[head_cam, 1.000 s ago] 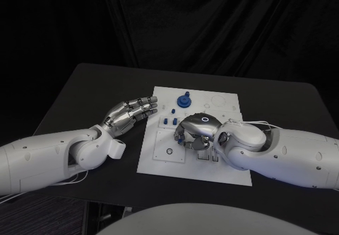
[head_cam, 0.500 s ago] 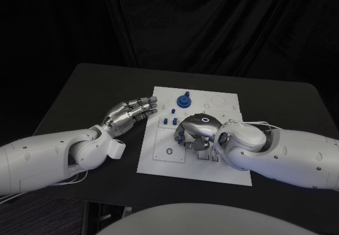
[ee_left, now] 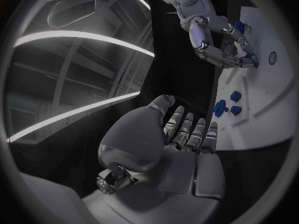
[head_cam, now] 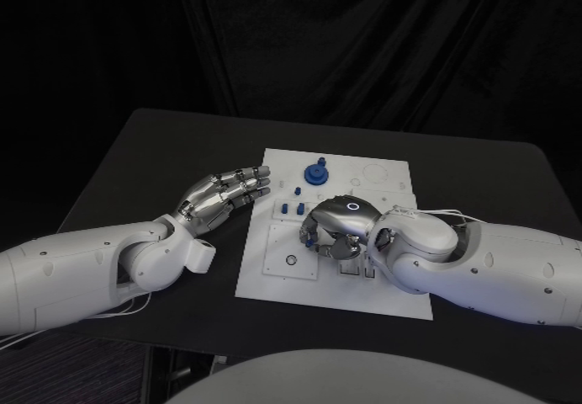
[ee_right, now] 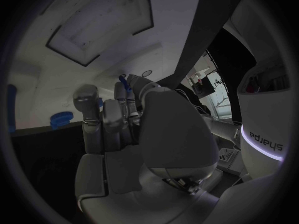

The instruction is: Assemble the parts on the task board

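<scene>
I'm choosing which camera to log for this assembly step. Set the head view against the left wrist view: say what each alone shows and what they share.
Head view alone: the whole white rectangular task board on the black table, the tall round blue part near the board's far edge, and the right hand from above, fingers curled down over the board's middle.

Left wrist view alone: the left hand's palm side, fingers extended, holding nothing.

Shared: both hands, the board, and the small blue parts lying at the board's edge near the left hand.

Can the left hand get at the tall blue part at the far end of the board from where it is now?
Probably yes: the left hand hovers open beside the task board, and nothing lies between it and the tall blue part.
</scene>
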`<state>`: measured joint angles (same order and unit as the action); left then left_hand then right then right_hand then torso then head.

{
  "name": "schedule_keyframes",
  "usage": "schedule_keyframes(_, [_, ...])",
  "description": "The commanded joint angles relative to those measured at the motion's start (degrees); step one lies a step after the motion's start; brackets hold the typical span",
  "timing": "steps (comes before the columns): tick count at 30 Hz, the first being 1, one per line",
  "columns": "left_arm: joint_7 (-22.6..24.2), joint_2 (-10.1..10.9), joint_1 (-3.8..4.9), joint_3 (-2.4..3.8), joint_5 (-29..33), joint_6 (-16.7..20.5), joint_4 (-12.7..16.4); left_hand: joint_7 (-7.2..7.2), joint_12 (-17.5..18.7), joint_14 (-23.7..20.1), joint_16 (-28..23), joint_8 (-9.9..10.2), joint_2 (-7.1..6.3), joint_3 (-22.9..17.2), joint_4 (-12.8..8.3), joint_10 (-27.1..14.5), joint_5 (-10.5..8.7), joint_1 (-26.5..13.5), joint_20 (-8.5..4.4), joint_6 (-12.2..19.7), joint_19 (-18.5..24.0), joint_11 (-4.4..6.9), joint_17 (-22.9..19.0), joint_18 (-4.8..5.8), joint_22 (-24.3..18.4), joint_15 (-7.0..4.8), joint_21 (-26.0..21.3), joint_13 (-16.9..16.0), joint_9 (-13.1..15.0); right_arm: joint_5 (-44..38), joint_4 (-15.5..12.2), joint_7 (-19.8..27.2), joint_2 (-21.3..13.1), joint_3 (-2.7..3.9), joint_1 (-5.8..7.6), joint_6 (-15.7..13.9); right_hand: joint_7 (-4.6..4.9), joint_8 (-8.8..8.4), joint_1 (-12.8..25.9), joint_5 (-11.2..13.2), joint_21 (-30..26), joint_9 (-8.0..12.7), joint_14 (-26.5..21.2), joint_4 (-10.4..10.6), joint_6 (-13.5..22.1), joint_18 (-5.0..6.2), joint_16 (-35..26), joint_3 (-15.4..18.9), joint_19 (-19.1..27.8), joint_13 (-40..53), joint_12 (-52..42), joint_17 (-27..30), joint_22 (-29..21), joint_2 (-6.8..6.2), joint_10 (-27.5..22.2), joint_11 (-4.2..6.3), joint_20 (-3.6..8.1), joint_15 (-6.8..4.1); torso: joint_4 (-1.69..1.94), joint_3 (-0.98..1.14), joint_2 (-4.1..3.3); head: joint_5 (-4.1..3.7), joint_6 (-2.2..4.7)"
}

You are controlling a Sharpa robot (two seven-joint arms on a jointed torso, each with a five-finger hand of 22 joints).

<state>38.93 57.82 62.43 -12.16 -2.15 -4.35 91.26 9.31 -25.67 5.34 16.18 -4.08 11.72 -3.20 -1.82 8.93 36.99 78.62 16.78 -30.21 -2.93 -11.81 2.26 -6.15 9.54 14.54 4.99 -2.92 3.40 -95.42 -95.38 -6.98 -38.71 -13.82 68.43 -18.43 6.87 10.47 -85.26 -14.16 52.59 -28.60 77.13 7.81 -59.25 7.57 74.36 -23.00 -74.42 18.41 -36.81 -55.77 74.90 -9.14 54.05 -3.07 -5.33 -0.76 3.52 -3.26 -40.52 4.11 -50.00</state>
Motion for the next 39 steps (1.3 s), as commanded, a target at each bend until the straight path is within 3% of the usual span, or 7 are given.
schedule_keyframes(1, [2.34, -0.10, -0.15, 0.04, -0.15, -0.97, 0.09, 1.79, -0.11, 0.12, 0.31, -0.29, 0.04, -0.33, -0.03, -0.03, -0.23, -0.32, -0.03, 0.22, -0.40, -0.47, 0.05, 0.32, 0.04, 0.36, 0.17, -0.08, -0.02, -0.44, -0.13, -1.20, -0.06, -0.04, -0.22, -0.13, -0.03, -0.03, 0.11, -0.34, -0.16, -0.08, 0.23, -0.05, 0.16, -0.35, 0.12, 0.25, -0.15, -0.06, 0.35, 0.08, 5.42, 0.05, -0.35, -0.22, 0.02, 0.01, 0.00, -0.02, -0.02, 0.11, 0.00])
schedule_keyframes(39, [0.85, -0.55, -0.18, 0.04, -0.15, -1.59, -0.48, 1.90, -0.10, 0.11, 0.42, -0.31, -0.05, -0.58, -0.04, -0.12, -0.36, -0.43, -0.02, 0.24, -0.45, -0.52, 0.06, 0.37, 0.04, 0.44, 0.17, -0.08, -0.03, 0.74, 0.17, -1.58, 0.41, -0.03, -0.23, 0.27, 0.09, -0.39, 0.38, -0.54, -1.59, -0.04, -0.27, 0.13, 0.56, -0.12, -0.34, 0.44, 0.43, -0.16, 0.86, 0.91, 5.08, 0.15, -0.56, -0.38, -0.10, 0.17, -0.01, -0.03, 0.01, 0.37, 0.00])
